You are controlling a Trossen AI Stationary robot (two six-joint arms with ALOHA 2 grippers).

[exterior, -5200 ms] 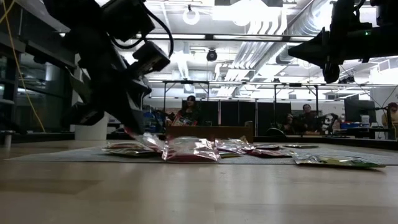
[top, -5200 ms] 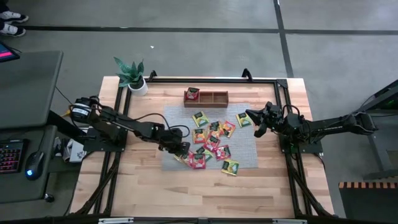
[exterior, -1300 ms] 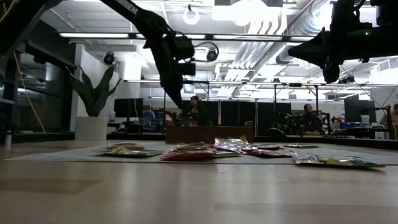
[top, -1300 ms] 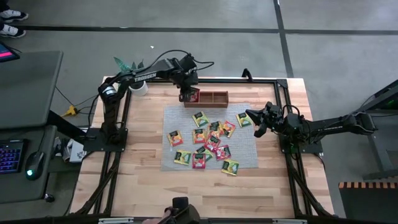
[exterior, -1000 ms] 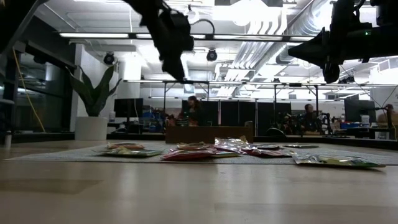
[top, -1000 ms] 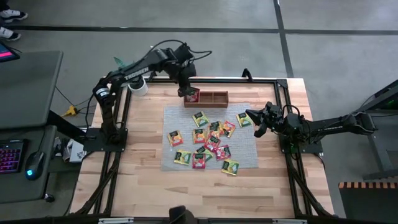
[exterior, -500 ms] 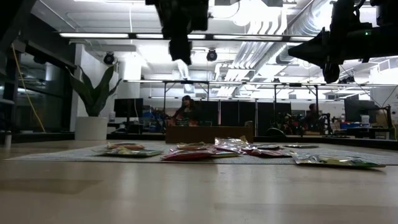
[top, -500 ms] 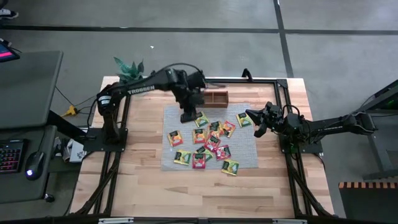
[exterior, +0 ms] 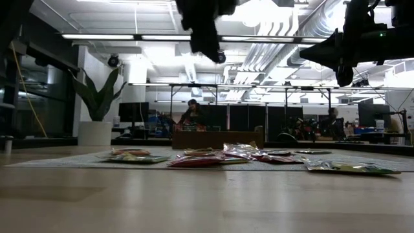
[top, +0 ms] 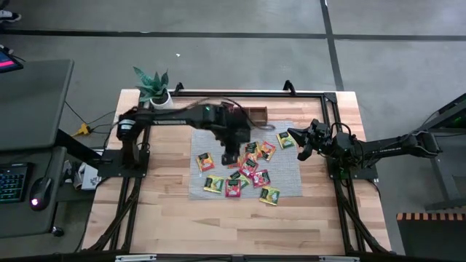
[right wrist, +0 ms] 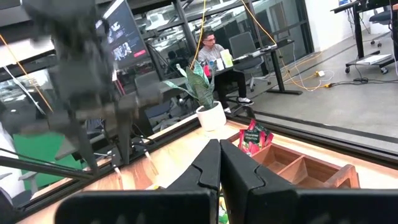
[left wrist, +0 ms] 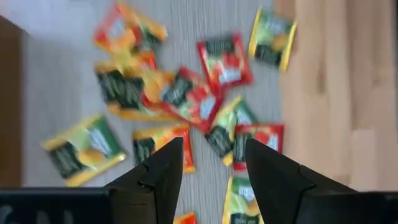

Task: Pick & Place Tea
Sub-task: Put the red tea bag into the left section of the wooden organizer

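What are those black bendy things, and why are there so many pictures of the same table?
Those are two robot arms, each ending in a two-finger pincher. Four cameras look at once: one from above, one level with the tabletop, and one on each arm's wrist. On the wooden table lies a grey mat scattered with little colourful tea sachets. A wooden tray at the back already has sachets in one end compartment. The left gripper hangs open above the pile, holding nothing. The right gripper waits shut at the mat's edge. A potted plant stands in the corner.
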